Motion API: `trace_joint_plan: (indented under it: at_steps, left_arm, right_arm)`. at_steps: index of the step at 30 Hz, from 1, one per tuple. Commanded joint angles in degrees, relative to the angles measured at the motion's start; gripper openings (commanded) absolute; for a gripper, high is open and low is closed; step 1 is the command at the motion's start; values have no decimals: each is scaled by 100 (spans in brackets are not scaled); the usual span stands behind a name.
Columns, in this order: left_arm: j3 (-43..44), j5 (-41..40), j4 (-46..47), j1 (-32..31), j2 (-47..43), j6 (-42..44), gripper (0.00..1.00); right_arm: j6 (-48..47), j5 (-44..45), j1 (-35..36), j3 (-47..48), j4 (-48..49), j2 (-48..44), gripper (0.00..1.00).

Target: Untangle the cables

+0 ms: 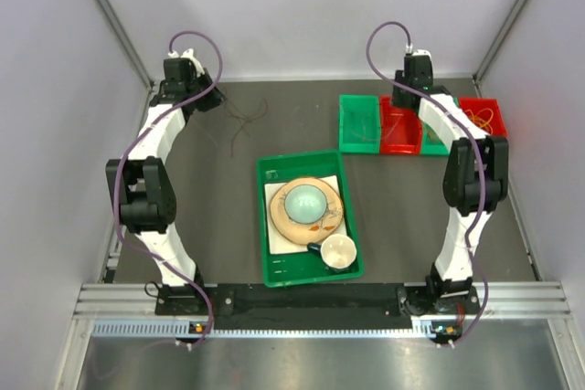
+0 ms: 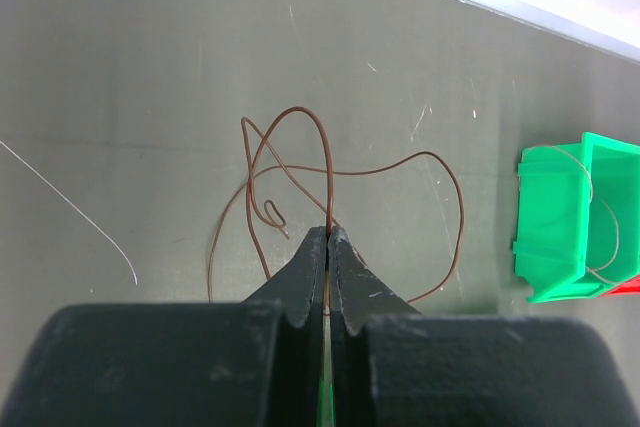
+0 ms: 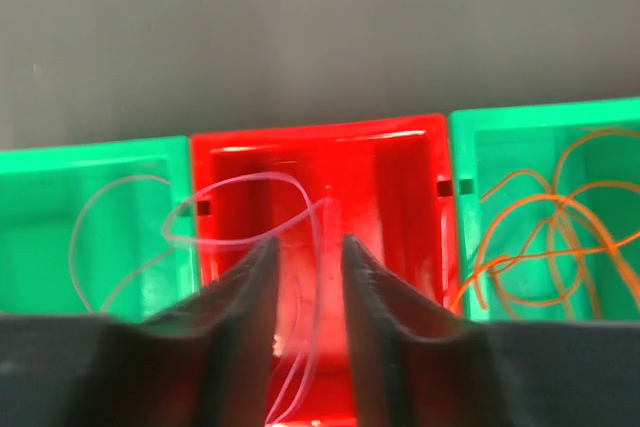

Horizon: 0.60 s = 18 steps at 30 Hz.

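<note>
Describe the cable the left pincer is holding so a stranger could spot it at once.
Find the green tray of dishes at mid-table and look just past its far left corner, on the dark tabletop. A hair-thin brown cable lies there in loose loops, one strand nipped in the left pincer. Unlike the orange cables, it lies outside the bins.

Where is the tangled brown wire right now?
Left wrist view: the brown wire lies looped on the table, one strand pinched in the left gripper, green bin to its right.
</note>
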Motion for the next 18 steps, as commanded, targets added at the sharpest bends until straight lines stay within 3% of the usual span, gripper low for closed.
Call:
trace_joint_plan:
  at_steps: [1, 3, 7, 13, 18]
  left_arm:
    - [174, 65, 96, -5, 4, 48, 0]
    - [174, 56, 104, -22, -4, 56, 0]
    - [165, 65, 96, -22, -31, 56, 0]
    - [130, 74, 104, -31, -83, 39, 0]
    - [25, -49, 157, -31, -154, 56, 0]
  right_arm:
    - [94, 145, -111, 119, 204, 44, 56]
    - [103, 101, -103, 128, 204, -70, 63]
    - [130, -65, -94, 137, 309, -430, 64]
    - [-185, -802, 143, 172, 196, -712, 56]
    - [-1056, -428, 898, -231, 63, -677, 54]
